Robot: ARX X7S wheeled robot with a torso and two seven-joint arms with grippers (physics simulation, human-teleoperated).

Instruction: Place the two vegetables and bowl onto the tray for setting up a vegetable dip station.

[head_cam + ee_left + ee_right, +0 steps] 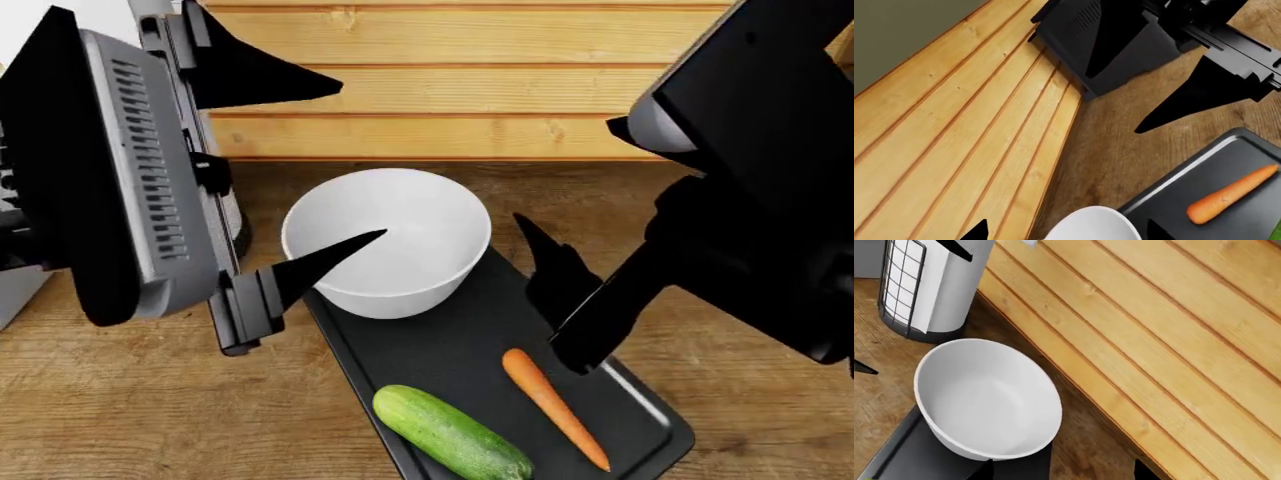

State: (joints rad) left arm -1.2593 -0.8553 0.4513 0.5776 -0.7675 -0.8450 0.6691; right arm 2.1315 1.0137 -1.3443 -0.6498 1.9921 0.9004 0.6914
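Note:
The white bowl point(387, 240) stands on the far end of the black tray point(467, 350). On the tray's near half lie the green cucumber point(451, 433) and the orange carrot point(554, 405), side by side. My left gripper point(360, 160) hangs open to the left of the bowl, with one fingertip over the bowl's inside and nothing held. In the left wrist view the bowl's rim point(1091, 225) shows between the fingertips of the left gripper point(1067, 232), beside the carrot point(1231, 195) on the tray point(1227, 160). My right gripper point(539, 291) is open above the tray, right of the bowl point(987, 395).
A wooden plank wall point(467, 90) runs close behind the bowl. A white cylinder with a black mesh pattern point(927, 285) stands on the wooden counter point(120, 400) to the left of the bowl. The tray's end point(914, 455) lies under the bowl.

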